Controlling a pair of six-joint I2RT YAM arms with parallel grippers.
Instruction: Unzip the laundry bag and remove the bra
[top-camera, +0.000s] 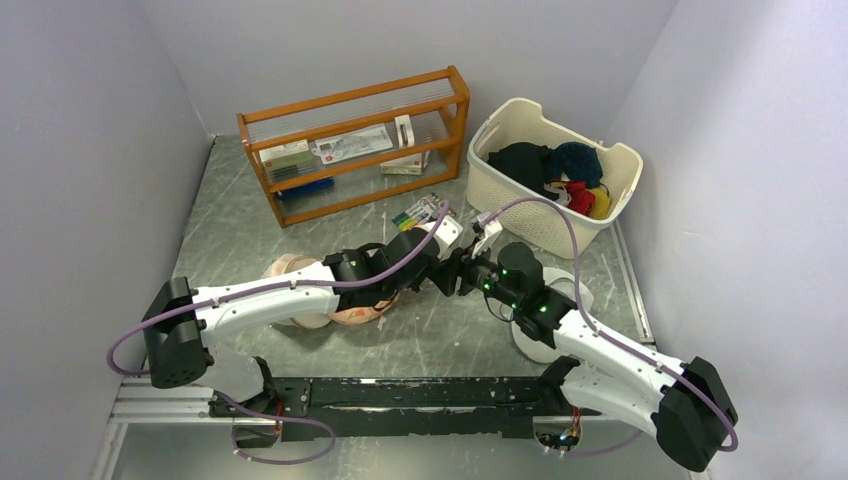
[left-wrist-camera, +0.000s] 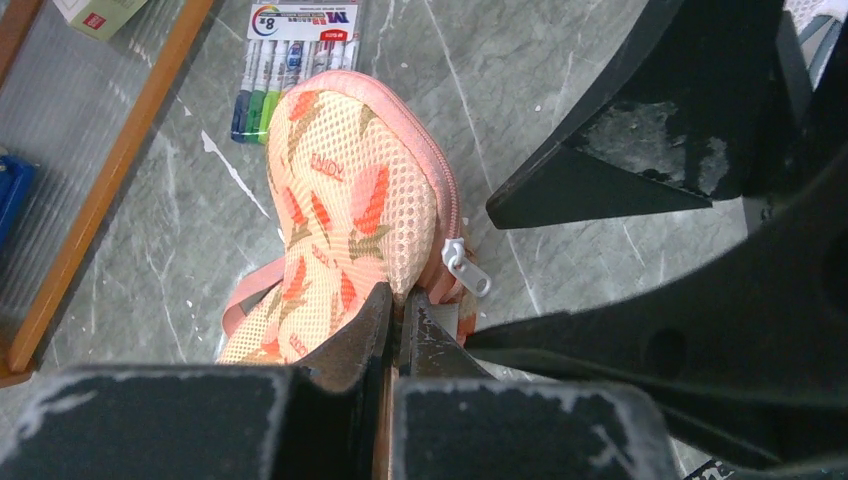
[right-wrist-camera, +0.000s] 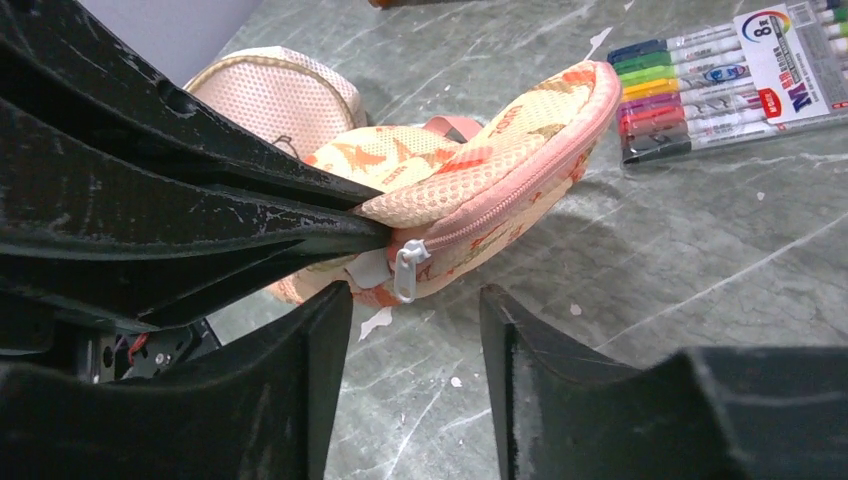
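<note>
Near the marker pens (left-wrist-camera: 290, 70), left end effector (left-wrist-camera: 396, 318) pinches the laundry bag (left-wrist-camera: 350, 200); right end effector (right-wrist-camera: 413, 305) gapes open.

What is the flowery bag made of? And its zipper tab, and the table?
The flowery bag looks like soft padded mesh fabric: tiny holes cover its printed surface. The zipper tab seems white plastic or painted metal; hard to tell. The table looks like grey-green stone or a marble-print sheet, slightly shiny, with pale veins.
</note>
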